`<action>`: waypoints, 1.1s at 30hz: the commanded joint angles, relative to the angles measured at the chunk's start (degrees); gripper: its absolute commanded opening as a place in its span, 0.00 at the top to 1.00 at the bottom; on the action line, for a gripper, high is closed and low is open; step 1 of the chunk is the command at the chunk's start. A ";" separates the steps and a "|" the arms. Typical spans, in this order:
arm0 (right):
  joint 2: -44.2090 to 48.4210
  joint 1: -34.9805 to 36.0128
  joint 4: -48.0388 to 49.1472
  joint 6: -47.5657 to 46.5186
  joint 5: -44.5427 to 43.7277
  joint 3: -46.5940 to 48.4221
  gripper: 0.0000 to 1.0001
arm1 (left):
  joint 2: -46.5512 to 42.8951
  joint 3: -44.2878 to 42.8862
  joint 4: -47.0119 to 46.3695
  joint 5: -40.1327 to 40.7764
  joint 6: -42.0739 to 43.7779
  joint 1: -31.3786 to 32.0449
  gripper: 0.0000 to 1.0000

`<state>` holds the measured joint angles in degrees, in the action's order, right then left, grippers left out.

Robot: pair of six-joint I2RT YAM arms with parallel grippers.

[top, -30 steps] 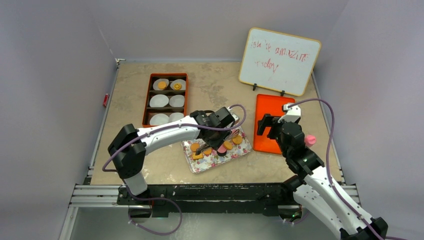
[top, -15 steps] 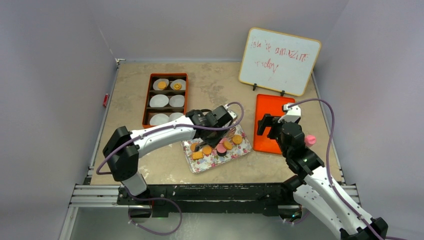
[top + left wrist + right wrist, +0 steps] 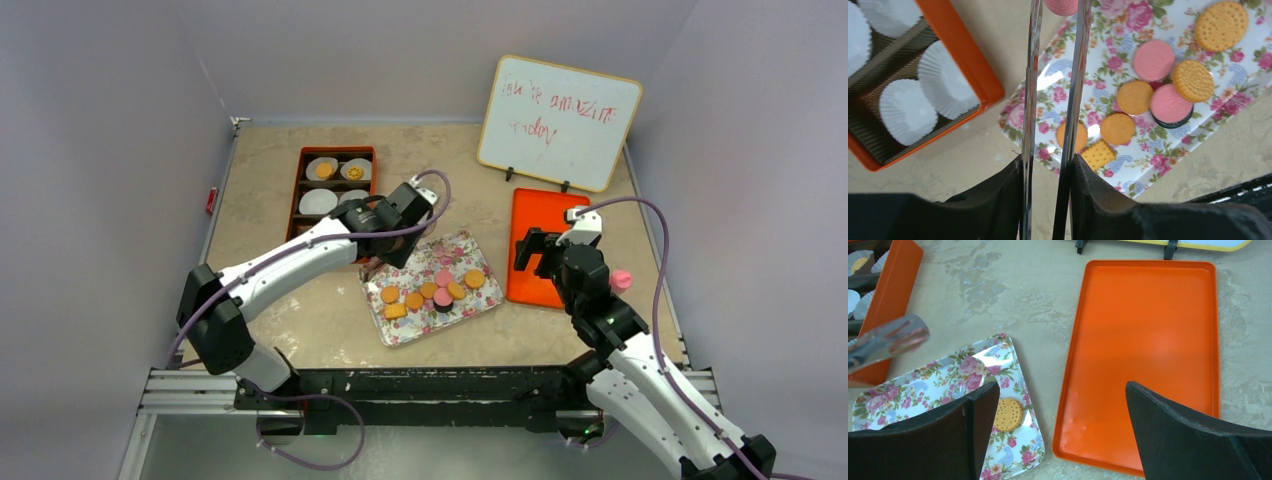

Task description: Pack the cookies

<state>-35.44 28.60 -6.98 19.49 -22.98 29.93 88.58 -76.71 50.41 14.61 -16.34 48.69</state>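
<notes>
Several cookies (image 3: 430,291), round orange-tan, pink, one square tan and one dark, lie on the floral tray (image 3: 400,335). My left gripper (image 3: 384,240) is shut on metal tongs (image 3: 1032,75), held over the tray's back left corner beside the orange box (image 3: 336,151). The tongs pinch a pink cookie (image 3: 1062,6) at their tips. Two cookies (image 3: 325,170) sit in paper cups in the box's far row. My right gripper (image 3: 536,256) is open and empty above the orange flat tray (image 3: 540,210); in the right wrist view (image 3: 1062,390) its jaws stand wide apart.
White paper cups (image 3: 943,80) fill the box's other compartments. A whiteboard (image 3: 558,120) stands at the back right. The tongs' tips (image 3: 890,340) and one round cookie (image 3: 1008,414) show in the right wrist view.
My left arm has moved from over the tray's cookies back and to the left, toward the orange box, with the tongs carrying a pink cookie. The right arm has not moved.
</notes>
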 commanded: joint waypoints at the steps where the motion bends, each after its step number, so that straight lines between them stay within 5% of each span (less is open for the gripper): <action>1: 0.27 0.05 1.18 0.45 -0.07 1.18 0.01 | -3.74 -2.53 1.53 4.49 2.44 -2.57 0.68; 22: -1.36 0.05 1.90 -0.05 0.15 1.73 0.01 | -4.30 -4.28 -0.08 9.12 7.47 -24.49 0.69; 33: -2.14 0.05 2.65 -0.61 0.09 1.28 0.01 | -0.16 -2.78 -2.49 10.92 7.36 -30.65 0.69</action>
<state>-37.19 28.60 -6.52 19.42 -22.96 29.95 87.74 -79.29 50.89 23.86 -9.41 19.38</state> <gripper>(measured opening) 0.987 0.327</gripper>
